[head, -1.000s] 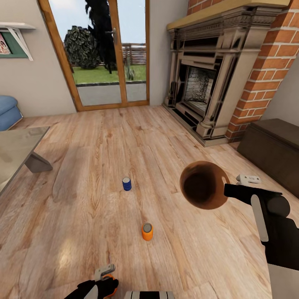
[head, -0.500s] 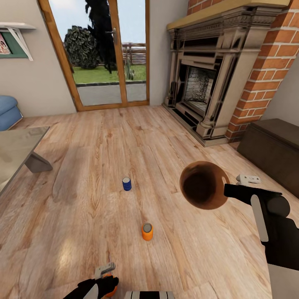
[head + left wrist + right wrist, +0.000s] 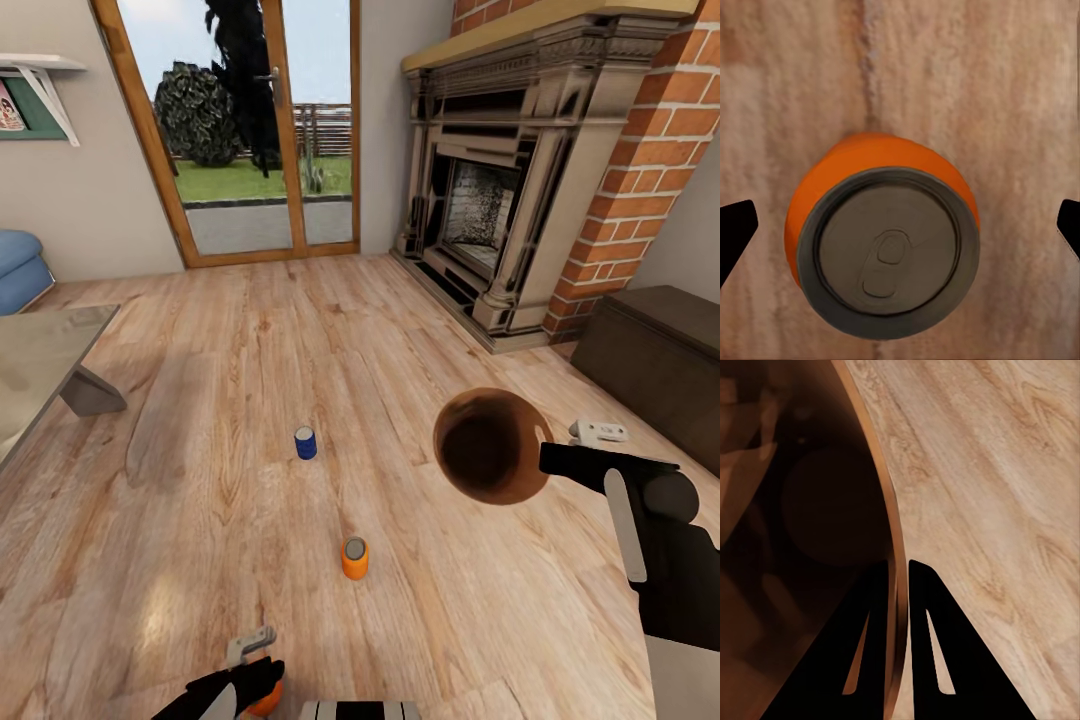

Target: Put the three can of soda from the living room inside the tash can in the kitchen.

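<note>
My left gripper hangs directly over an orange soda can with a grey metal top standing upright on the warm wood-plank floor, fingers spread wide on either side, not touching it. My right gripper pinches the rim of the round brown-lined trash bin, held off the floor. 2 more cans stand ahead: a dark blue can and a second orange can.
</note>
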### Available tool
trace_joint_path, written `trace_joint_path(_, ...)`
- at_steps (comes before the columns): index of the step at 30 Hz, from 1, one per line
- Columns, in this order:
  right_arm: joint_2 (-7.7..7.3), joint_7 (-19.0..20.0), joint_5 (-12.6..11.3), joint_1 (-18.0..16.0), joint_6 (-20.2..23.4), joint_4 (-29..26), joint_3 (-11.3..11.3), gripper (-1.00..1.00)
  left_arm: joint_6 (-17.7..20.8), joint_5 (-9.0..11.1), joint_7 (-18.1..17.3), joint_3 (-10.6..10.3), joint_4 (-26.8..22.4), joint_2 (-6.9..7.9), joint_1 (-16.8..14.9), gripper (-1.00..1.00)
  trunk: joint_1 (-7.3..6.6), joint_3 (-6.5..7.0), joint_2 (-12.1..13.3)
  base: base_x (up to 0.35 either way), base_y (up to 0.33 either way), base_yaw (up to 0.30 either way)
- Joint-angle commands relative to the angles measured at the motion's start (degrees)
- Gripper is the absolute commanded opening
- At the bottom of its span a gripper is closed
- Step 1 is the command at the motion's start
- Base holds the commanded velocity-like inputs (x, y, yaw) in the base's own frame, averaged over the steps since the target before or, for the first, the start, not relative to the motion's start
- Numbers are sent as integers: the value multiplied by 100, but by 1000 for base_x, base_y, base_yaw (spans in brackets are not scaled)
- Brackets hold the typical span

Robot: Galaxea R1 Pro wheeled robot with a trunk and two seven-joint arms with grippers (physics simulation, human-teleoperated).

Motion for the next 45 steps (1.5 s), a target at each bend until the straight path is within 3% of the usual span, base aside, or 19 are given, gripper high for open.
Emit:
trace_joint_path(1, 2, 37, -89, -2, 2, -3, 0, -100, -23, -2, 0, 0, 2, 0, 0, 100, -1, 1, 0, 0, 0, 0)
trace_joint_path(11, 8, 37, -89, -7, 2, -3, 1, -100, -91, -16, -33, 0, 8, 0, 0, 100, 23, -199, -12, 0, 0, 0)
trace_joint_path(45, 6, 37, -89, -3, 2, -3, 1, -100, -116, 34, -9, 60, 8, 1, 0, 100, 23, -199, -12, 0, 0, 0)
